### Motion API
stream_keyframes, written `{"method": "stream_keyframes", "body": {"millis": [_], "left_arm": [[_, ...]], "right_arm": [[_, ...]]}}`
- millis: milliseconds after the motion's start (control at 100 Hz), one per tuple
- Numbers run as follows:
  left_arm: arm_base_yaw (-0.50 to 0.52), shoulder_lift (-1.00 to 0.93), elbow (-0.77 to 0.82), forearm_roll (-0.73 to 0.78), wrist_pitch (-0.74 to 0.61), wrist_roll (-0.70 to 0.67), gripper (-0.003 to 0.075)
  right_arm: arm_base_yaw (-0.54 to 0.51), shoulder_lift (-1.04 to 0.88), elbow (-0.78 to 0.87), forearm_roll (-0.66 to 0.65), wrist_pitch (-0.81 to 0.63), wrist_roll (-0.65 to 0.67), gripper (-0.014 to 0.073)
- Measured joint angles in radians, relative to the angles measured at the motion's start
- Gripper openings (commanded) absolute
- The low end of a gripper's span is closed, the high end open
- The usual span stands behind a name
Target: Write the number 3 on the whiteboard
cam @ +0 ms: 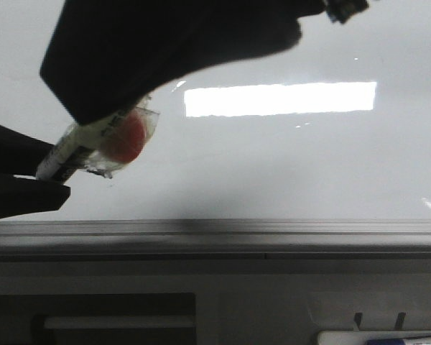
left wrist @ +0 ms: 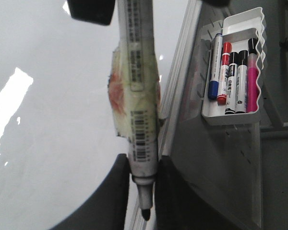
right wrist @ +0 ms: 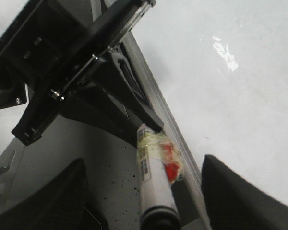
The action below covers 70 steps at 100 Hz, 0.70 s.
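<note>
The whiteboard (cam: 287, 165) fills the front view, glossy, with a bright rectangular reflection. No number 3 shows on the parts in view. My left gripper (left wrist: 143, 191) is shut on a white marker (left wrist: 141, 96) wrapped in clear tape with a red blob; its bare black tip pokes out past the fingers. In the front view the marker (cam: 93, 144) slants over the board's left side, and I cannot tell whether the tip touches. My right gripper (right wrist: 144, 160) stands open, its fingers wide on either side of the marker's (right wrist: 153, 182) black rear end, apart from it.
The board's grey metal frame (cam: 215, 233) runs along the near edge, with a grey panel below it. A white tray (left wrist: 230, 72) holding several capped markers hangs on that panel. A dark blurred arm mass (cam: 165, 43) covers the board's upper left.
</note>
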Motion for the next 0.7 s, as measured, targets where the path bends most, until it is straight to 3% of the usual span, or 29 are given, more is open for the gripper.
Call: {"method": "stream_keyframes", "body": {"millis": [90,190,400,470,600,700], "left_arm": [[0.000,0.000,0.000,0.002,0.000,0.000,-0.0020],[0.000,0.000,0.000,0.002,0.000,0.000,-0.0020],[0.000,0.000,0.001,0.004,0.000,0.000,0.0004],[0.000,0.000,0.001,0.004,0.000,0.000,0.0080],[0.000,0.000,0.001,-0.006,-0.002,0.000,0.0317],[0.000,-0.002,0.001,-0.057,-0.016,0.000,0.0447]], "right_arm": [[0.000,0.006,0.000,0.000,0.004,0.000,0.0241],[0.000,0.008,0.000,0.000,0.006,0.000,-0.0069],[0.000,0.008,-0.002,-0.002,0.010,-0.001,-0.0062],[0.000,0.008,-0.002,-0.002,0.010,-0.002,-0.0062],[0.000,0.008,-0.002,-0.002,0.012,-0.002,-0.0062],[0.000,0.008,-0.002,-0.002,0.015,-0.002,-0.0062]]}}
